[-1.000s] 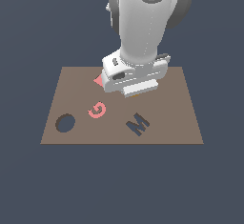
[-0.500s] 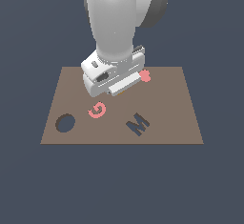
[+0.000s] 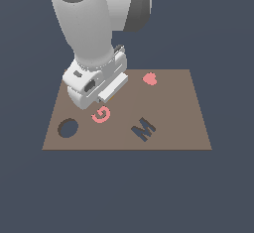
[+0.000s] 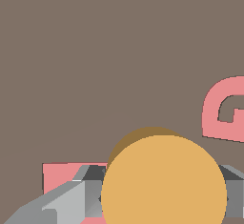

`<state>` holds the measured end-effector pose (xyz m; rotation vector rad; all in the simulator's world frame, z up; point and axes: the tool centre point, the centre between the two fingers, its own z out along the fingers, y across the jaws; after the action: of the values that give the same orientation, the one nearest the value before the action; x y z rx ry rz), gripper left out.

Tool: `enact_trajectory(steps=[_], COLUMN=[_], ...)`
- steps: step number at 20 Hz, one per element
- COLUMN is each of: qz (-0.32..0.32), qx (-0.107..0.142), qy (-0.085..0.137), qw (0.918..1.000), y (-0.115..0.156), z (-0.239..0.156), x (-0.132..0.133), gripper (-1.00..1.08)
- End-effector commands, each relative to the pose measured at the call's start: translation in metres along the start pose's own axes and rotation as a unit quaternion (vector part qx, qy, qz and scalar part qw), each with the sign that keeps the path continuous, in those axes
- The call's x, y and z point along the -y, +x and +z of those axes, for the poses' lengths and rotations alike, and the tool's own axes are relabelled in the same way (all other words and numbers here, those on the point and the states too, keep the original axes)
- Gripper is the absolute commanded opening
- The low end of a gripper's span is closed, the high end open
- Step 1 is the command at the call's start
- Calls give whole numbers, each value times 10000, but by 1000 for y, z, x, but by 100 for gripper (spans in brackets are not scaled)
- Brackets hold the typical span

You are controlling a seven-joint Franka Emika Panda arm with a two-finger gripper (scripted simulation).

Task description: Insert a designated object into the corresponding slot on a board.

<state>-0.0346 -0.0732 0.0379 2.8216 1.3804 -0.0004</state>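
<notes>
So right now I've got the orange-yellow disc (image 4: 163, 182) clamped in my gripper (image 4: 162, 189), one grey finger (image 4: 66, 201) showing on each side of it in the wrist view, and it looks lifted clear of the board (image 3: 173, 123) since there's a darker shadow peeking out just behind its edge. From the exterior view you can't see the disc at all, my wrist housing blocks it, but the hand sits over the back part of the board toward the exterior view's left, just above the pink G (image 3: 101, 114). A bit of a pink shape (image 4: 59, 175) is underneath my fingers in the wrist view, probably the diamond, though I can't tell for sure. The round hole (image 3: 68, 128) is near the front corner on the exterior view's left, empty, and I'm not over it. So my read: the pickup is done, the carry and the drop-in are left. Need to slide over past the G, line up and lower. As for writing, no brands or labels anywhere, just the G, a dark M (image 3: 144, 128) cutout, and a pink heart (image 3: 150, 79).
</notes>
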Motion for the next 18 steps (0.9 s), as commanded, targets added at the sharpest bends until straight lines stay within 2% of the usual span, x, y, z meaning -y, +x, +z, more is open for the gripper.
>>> enact_trajectory(steps=[1,5,9,18], qz=[-389,-1000,-1620,-2924], qx=[-2,-1,-1,0], qy=[-3,-4,-5,-5], qw=[9992,9950,9868,9563], y=[-8,-17,-25,-29], z=[-1,-1,-1,-2], x=[-13,-34,-57,-108], gripper=[-100,-100,-100,-100])
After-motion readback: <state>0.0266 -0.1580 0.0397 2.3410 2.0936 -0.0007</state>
